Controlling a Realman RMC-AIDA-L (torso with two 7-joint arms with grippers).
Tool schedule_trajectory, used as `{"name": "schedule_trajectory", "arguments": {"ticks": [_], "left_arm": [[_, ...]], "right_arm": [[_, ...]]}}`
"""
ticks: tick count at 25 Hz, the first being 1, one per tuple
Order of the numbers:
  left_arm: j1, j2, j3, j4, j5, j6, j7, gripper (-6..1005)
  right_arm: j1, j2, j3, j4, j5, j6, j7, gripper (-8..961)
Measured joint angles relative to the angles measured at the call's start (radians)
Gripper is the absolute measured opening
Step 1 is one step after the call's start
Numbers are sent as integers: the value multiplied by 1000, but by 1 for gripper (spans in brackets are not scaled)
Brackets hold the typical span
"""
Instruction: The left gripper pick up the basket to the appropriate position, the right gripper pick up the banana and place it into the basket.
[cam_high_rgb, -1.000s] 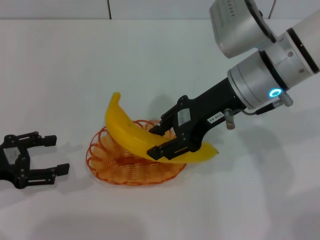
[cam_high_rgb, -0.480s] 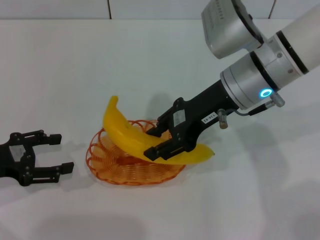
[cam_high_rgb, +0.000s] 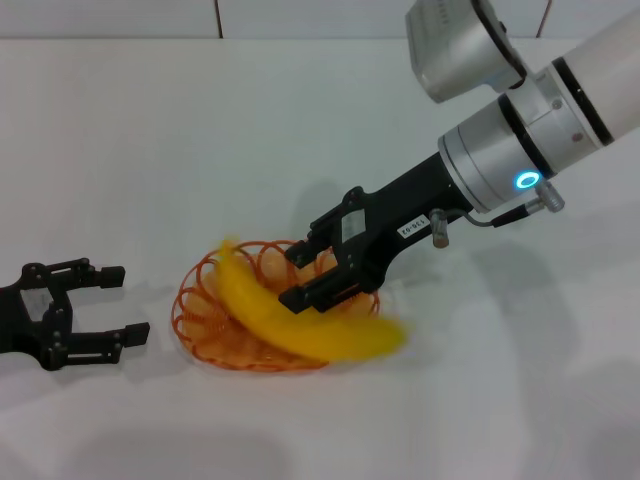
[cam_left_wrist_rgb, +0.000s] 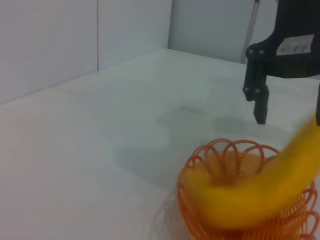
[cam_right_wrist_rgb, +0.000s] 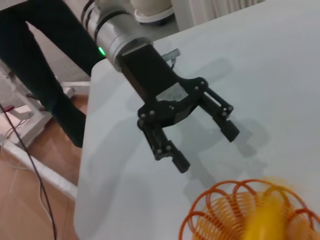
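Released since half a second ago, the banana (cam_high_rgb: 305, 325) drops across the orange wire basket (cam_high_rgb: 205, 300) beneath the spread right tool (cam_high_rgb: 297, 273), its overhanging end liable to roll onto the desk (cam_high_rgb: 150, 150); left tool (cam_high_rgb: 118, 303) waits open beside

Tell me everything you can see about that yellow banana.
The banana is large, smooth, bright yellow and curved, blurred as if moving. It lies across the orange wire basket, one end low inside by the rim, the other sticking out over the rim toward the robot's right. The right claw, open, sits just above it, no longer gripping. Its tip is too blurred to make out.
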Motion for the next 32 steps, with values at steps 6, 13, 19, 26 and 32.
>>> {"name": "schedule_trajectory", "arguments": {"ticks": [6,13,19,26,32], "left_arm": [[2,0,0,0,0,0,0,843],[11,3,0,0,11,5,-1,843],[22,5,-8,8,11,22,-3,843],[24,10,-11,11,1,46,-4,843],[25,15,-12,11,4,52,-3,843]], "right_arm": [[-13,-4,55,-3,-7,-14,-3,590],[-156,-14,360,-13,-31,-175,-143,590],[-309,-8,592,3,-27,-293,-418,588],[-409,-8,608,146,-33,-225,-819,585],[-415,-7,630,301,-40,-95,-1000,583]]}}
